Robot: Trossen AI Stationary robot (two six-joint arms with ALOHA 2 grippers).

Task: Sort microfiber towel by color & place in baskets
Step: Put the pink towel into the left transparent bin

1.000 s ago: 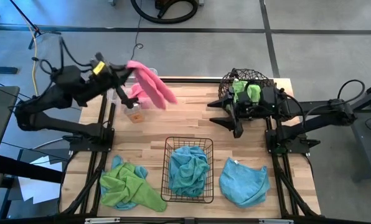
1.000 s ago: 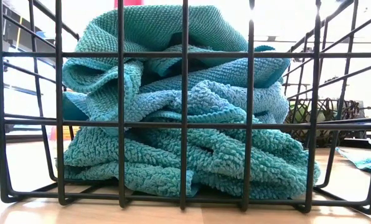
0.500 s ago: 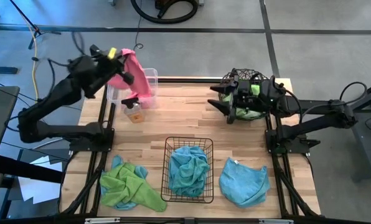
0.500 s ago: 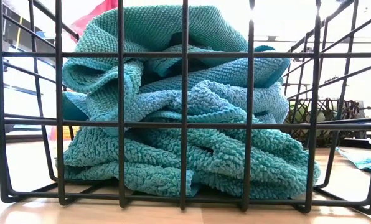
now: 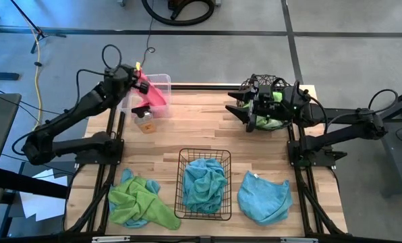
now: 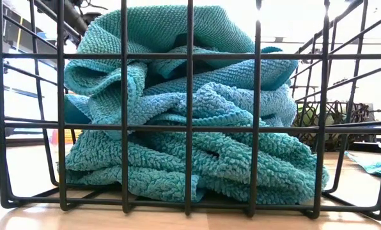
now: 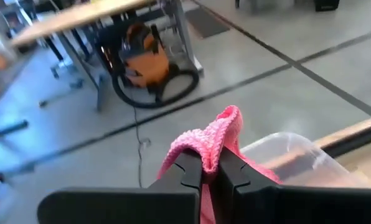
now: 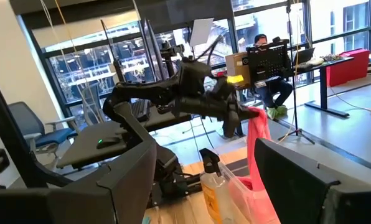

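My left gripper [image 5: 139, 76] is over the clear plastic tub [image 5: 162, 82] at the table's far left, shut on a pink towel [image 5: 154, 93] that hangs down into the tub. My right gripper [image 5: 237, 103] is open, level beside the round wire basket [image 5: 265, 84], which holds a lime green towel [image 5: 274, 101]. The black wire-grid basket [image 5: 182, 185] holds bunched light blue towels [image 6: 190, 128]. Another blue towel [image 5: 263, 196] and a green one [image 5: 137, 202] lie on the table near its front edge. My left gripper pinches a bunched fold at the top of the pink towel [image 7: 220, 134] between its two fingers [image 7: 188, 171]. It comes slanting down from the left side. The towel hangs below the fingers, its lower part inside the clear tub [image 7: 297, 152].
A small spray bottle [image 5: 144, 118] stands on the table just in front of the tub. Bare wood lies in the middle of the table between the baskets. Arm bases and frame rails run along both sides.
My left gripper has swung back toward the far left edge and come down over the tub. The pink towel, which stretched out toward the right, now hangs into the tub. My right gripper has moved toward the far edge, beside the round basket.
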